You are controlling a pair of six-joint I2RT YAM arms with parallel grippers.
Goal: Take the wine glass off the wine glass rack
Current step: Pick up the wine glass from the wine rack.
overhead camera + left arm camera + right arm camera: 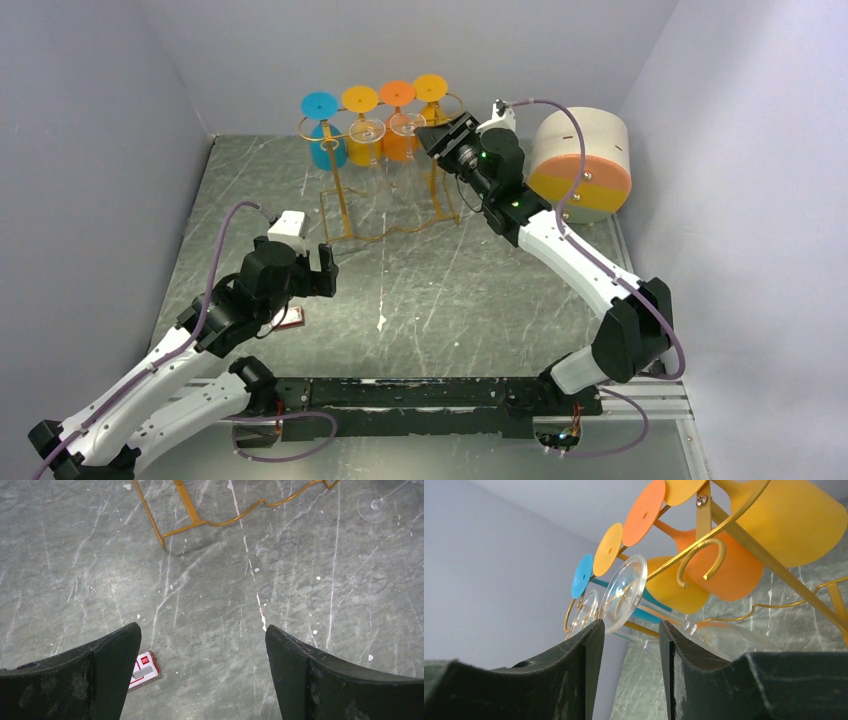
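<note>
The wine glass [624, 592] is a clear one. It hangs foot-up from the top bars of the wine glass rack [774, 565], at the far middle of the table and toward the rack's right end. The right gripper [629, 625] is at it, fingers set with a narrow gap between them, still short of the stem just under the foot. Neither pad touches the stem yet.

The round white drum with orange and yellow bands [580, 160] sits far right, close to the right arm. A pull back toward the right could sweep the arm into it.

The rack looks like light wire on a thin base. If the foot catches on a curled hook while sliding out, the whole stand could drag or tip and bring down everything hung on it.

The coloured glasses [325, 150] hang along the same bars, and a second clear glass [367, 130] hangs just left of the target. A sideways swing could knock them together.

The stem is thin and probably slick, with the bowl's weight below the grip. Too light a pinch could let the glass pivot or drop onto the stone-patterned table [450, 290].

The left gripper [201, 627] hovers over the near left of the table, fingers wide and empty, near a small red-and-white card [144, 667]. It is well apart from the rack, so it cannot steady the rack from there.
</note>
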